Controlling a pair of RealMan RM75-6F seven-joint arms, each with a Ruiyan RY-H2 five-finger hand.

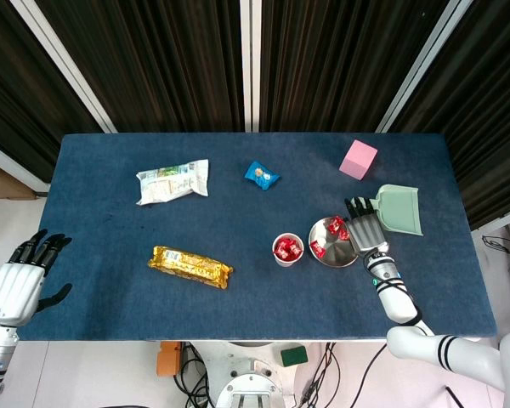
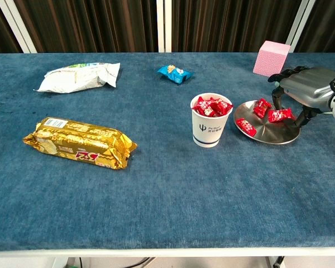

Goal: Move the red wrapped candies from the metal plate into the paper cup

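A white paper cup (image 1: 287,249) (image 2: 211,121) holds several red candies. Just to its right is the metal plate (image 1: 339,255) (image 2: 271,137) with three red wrapped candies (image 2: 280,115) (image 1: 336,226) on it. My right hand (image 1: 365,228) (image 2: 307,92) hovers over the plate's right rim with its fingers curved down and apart. One candy lies just below the fingertips (image 2: 277,100), and nothing is gripped. My left hand (image 1: 21,276) hangs with spread fingers off the table's left front corner, in the head view only.
A green dustpan (image 1: 399,208) lies right behind my right hand, and a pink cube (image 1: 358,159) (image 2: 271,57) sits beyond it. A blue candy packet (image 1: 261,175), a white-green snack bag (image 1: 173,181) and a gold biscuit pack (image 1: 190,266) lie to the left.
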